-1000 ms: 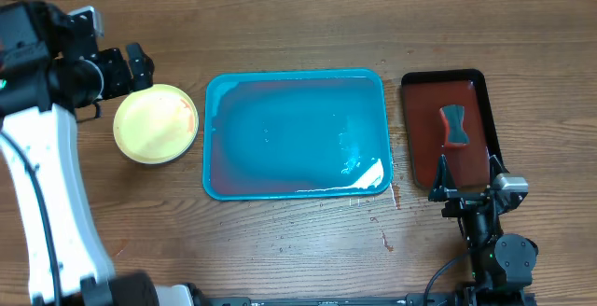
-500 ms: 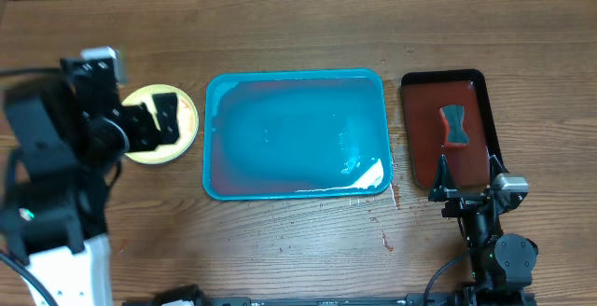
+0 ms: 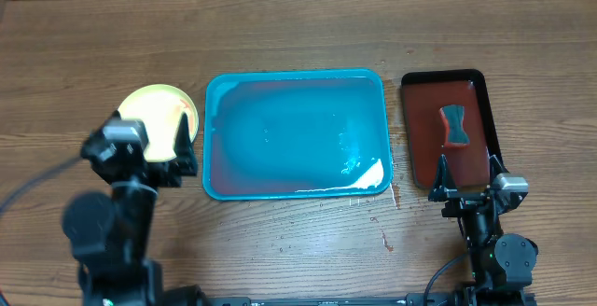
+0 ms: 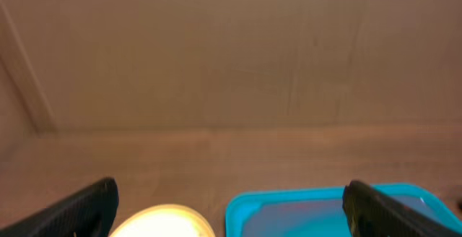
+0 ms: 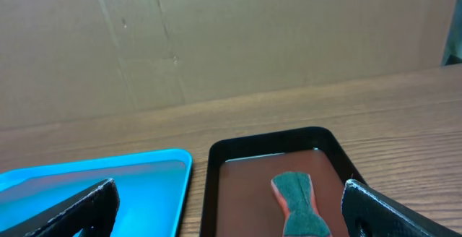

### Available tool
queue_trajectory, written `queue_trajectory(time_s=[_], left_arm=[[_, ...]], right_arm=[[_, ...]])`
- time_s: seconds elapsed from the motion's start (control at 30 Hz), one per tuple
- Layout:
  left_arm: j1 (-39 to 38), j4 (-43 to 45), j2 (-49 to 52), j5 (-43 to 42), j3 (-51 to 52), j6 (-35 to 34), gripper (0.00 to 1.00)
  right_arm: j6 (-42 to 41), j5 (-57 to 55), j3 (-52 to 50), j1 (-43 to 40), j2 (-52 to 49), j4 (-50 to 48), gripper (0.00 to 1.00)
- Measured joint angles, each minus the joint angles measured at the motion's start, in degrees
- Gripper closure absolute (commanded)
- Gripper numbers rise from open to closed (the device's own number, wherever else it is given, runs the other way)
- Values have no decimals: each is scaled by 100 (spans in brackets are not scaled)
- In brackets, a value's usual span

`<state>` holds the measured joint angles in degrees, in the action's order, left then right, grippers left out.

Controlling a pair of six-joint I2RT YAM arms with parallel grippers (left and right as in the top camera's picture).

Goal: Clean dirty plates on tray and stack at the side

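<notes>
Plates [image 3: 154, 118]: a pale yellow-green top plate sits on the bench [image 3: 298, 241], just left of the tray [image 3: 280, 129]; count beneath not resolvable. Tray carries 0 plates, only a wet sheen, so side-stacking is probably complete. Left end effector [image 3: 182, 152]: fingers spread wide, empty, over the plate's near edge; contact unclear. Right end effector [image 3: 465, 177]: wide open, empty, at the near end of the dark tray [image 3: 420, 129] holding the sponge [image 3: 454, 126].

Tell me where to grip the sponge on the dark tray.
Best bet: pinch the sponge at its narrow waist, straight down with the right gripper, closing across its width. It lies flat in the dark tray, pinched mid-length.
</notes>
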<state>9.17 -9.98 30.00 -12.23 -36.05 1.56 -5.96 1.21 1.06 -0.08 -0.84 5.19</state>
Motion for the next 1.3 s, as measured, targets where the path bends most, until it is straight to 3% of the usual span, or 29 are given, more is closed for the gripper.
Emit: queue_trajectory(time_s=[0.23, 0.47, 0.93, 1.3], left_arm=[[-374, 1110, -1469, 214, 1620, 319, 0], [-374, 1294, -2334, 619, 2684, 361, 0], [-374, 1285, -2909, 1049, 3462, 468, 0], [-374, 551, -2914, 1126, 3550, 485, 0]], right_arm=[[0, -2, 0, 0, 0, -2, 0], [0, -2, 0, 0, 0, -4, 0], [0, 0, 0, 0, 0, 0, 0], [2, -2, 0, 0, 0, 0, 0]])
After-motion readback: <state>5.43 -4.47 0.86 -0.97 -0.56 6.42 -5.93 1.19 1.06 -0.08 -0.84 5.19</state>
